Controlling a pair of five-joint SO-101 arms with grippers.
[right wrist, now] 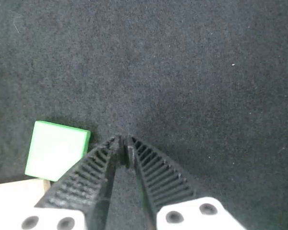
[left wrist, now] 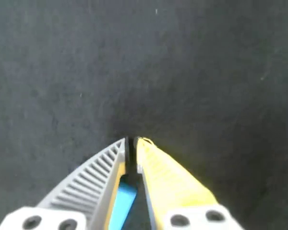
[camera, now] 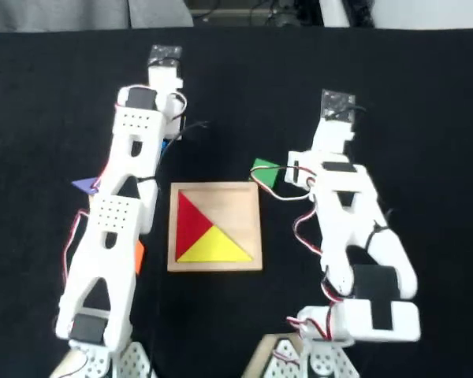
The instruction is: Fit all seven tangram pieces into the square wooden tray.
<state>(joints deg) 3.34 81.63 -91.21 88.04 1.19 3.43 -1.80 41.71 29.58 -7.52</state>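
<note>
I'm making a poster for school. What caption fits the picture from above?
Two white robot arms flank a square wooden tray holding a red triangle and a yellow triangle; green square outside.

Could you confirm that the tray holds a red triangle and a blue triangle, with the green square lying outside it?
Not quite: the second triangle is yellow, not blue. The high view shows the tray holding a red triangle and a yellow triangle, green square outside.

Soft even light, dim black cloth (camera: 426, 94), faint shadow beneath the fingers (right wrist: 86, 182)
</note>
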